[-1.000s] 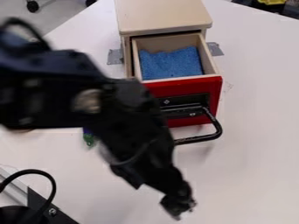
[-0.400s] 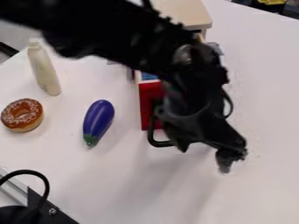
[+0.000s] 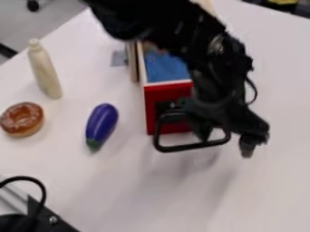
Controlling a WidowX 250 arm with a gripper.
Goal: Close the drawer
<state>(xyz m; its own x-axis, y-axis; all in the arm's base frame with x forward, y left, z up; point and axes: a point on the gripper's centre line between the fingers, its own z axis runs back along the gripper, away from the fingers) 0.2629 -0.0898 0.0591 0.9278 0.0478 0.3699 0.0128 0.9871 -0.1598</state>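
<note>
Camera view: I have the drawer pulled out of its wooden cabinet, its red front facing the near side, just beside my gripper.
Closing so far: not done, as I read it; the inside shows over the rim, so the whole push is left to me.
Gripper state: fingers spread apart, nothing pinched between them that I can make out.
Black handle: it juts from the front and overlaps my gripper in the picture; from here I cannot tell whether they touch.
Drawer contents: a blue liner on the bottom; the arm hides the far right part, so I cannot vouch for that corner.
Next push, my judgement: bring the fingers squarely against the front and drive it toward the cabinet.
Risk, my judgement: a finger could snag in the handle loop, or an off-centre shove could bind the drawer.
Bystanders: toy eggplant, glazed doughnut and pale squeeze bottle, all well apart from my gripper, toward the picture's left.
</note>
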